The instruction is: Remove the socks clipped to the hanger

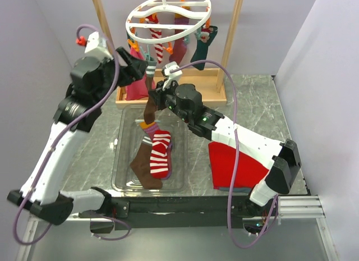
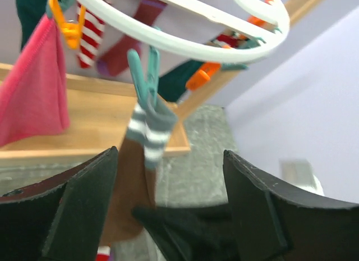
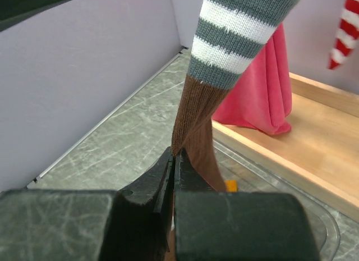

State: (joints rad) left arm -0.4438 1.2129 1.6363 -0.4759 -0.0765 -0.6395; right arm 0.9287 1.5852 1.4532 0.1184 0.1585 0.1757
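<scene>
Right gripper (image 3: 173, 160) pinches the brown sock (image 3: 196, 115) low, ready to tug. Left gripper (image 2: 169, 155) hangs wide open at its teal peg (image 2: 143, 76), probably to squeeze it.

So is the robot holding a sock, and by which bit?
Yes. The right tool pinches the brown sock by its leg, under the stripy top. The left tool holds nothing.
</scene>
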